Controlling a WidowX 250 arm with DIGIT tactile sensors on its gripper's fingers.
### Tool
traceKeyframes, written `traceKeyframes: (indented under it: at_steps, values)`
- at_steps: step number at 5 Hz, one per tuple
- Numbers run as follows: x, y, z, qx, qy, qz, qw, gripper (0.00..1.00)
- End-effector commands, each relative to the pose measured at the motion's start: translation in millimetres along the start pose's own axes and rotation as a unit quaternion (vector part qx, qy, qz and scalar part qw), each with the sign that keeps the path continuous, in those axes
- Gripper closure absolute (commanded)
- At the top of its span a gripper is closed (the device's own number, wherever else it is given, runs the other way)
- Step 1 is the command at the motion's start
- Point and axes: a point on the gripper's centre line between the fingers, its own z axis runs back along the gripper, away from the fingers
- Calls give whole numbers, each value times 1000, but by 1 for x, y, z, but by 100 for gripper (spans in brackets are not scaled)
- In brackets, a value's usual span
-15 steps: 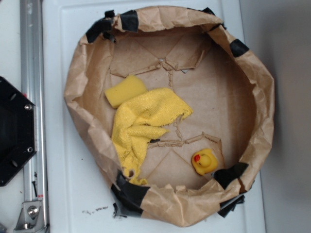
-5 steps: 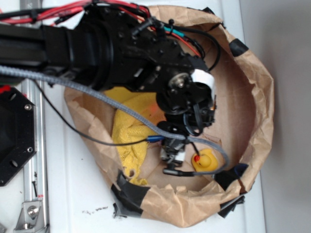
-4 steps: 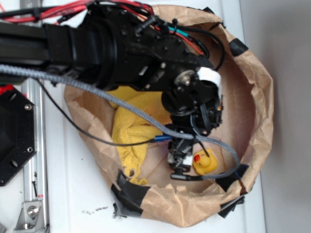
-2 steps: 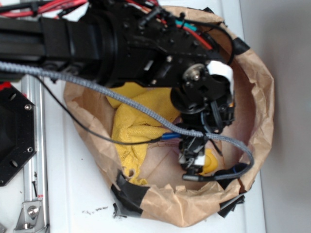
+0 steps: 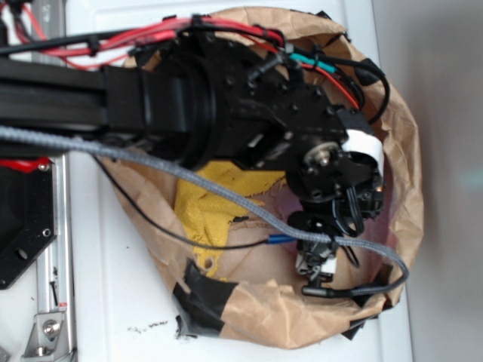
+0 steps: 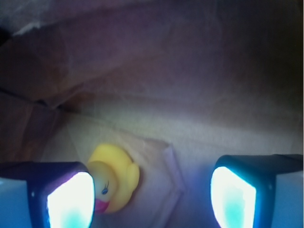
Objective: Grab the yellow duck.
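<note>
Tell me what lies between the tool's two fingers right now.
In the wrist view, the yellow duck sits between the fingers, hard against the left-hand one. The rest of the gap shows only brown paper.

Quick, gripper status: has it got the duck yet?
Gripper: open, holding nothing. The yellow duck sits on the paper between the fingers, close beside the left-of-frame pad; no grasp yet.

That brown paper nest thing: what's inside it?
Inside the paper nest: a yellow cloth and the end effector, open around a yellow duck by one finger. The arm covers much of the floor.
</note>
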Motion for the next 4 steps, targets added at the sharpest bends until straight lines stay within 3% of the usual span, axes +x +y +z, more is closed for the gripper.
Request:
traceKeyframes:
  at_steps: [1, 2, 4]
  values:
    - [-11, -37, -35, -5, 35, -66, 997, 0]
    - [-30, -46, -34, -24, 53, -84, 995, 0]
    - [-62, -70, -28, -29, 76, -117, 990, 0]
